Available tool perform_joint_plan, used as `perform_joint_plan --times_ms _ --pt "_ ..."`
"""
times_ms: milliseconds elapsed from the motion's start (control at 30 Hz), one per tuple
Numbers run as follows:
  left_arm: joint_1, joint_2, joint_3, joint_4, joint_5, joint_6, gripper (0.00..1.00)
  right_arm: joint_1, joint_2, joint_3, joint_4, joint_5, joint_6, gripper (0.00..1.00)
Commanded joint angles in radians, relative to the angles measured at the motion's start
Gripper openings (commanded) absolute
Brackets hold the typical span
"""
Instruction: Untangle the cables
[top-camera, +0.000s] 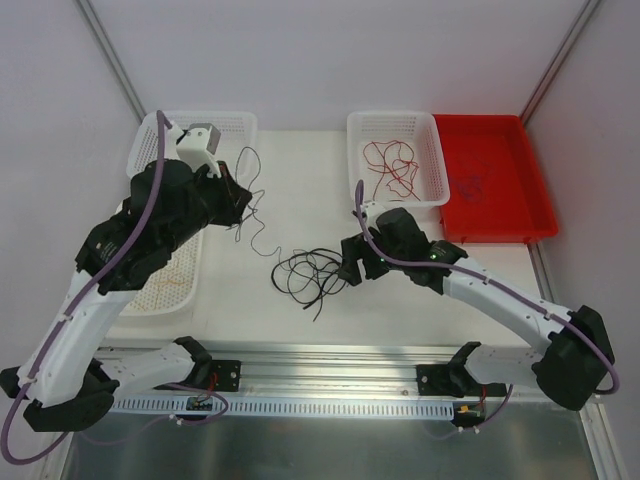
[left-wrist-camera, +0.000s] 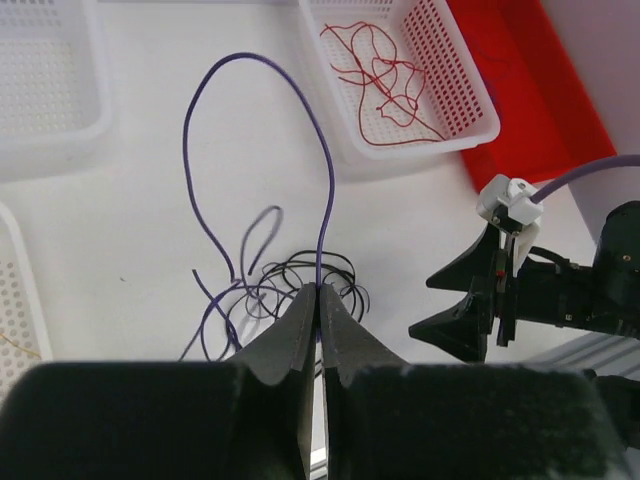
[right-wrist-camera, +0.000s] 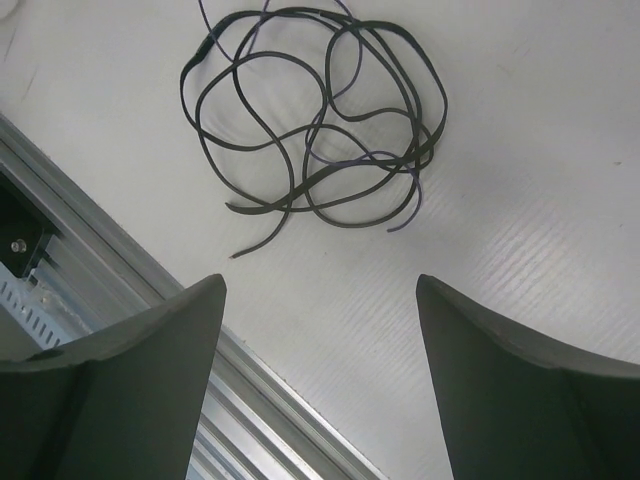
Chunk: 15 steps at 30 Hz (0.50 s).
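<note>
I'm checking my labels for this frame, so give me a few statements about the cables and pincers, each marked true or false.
1. The left pincer is shut on the purple cable. True.
2. The right pincer grips the black tangle. False: it is open, and the tangle lies on the table ahead of its fingers.
3. The red cables lie in a white basket. True.
4. The purple cable is wholly clear of the black tangle. False: purple strands run through the black loops.
</note>
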Motion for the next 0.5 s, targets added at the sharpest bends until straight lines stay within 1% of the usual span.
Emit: perform_joint_plan --times_ms 0,67,267,333,367,433,467 --pt "-0.008 0.052 0.022 -0.047 -0.016 0.039 0.00 0.006 -0.076 -0.005 0.013 0.026 -0.009 0.81" --pt "-0.008 0.078 0.010 -0.040 0.066 -0.008 0.00 0.006 -0.110 -0.002 0.018 -0.002 -0.009 0.81" --pt "-0.008 0.125 -0.010 -0.019 0.133 -0.083 0.00 0.015 -0.197 0.000 0.082 -0.069 -0.005 0.81" --pt "-0.008 0.126 -0.007 -0.010 0.127 -0.102 0.00 0.015 -0.205 -0.003 0.161 -0.115 0.008 0.81" --pt "-0.008 0.123 -0.005 -0.002 0.118 -0.117 0.00 0.018 -0.199 -0.010 0.223 -0.173 0.028 0.81" --pt "-0.008 0.122 -0.008 0.007 0.122 -0.149 0.00 0.029 -0.181 -0.020 0.289 -0.201 0.063 0.80" --pt "-0.008 0.118 -0.010 0.012 0.130 -0.160 0.00 0.032 -0.153 -0.023 0.356 -0.221 0.074 0.80"
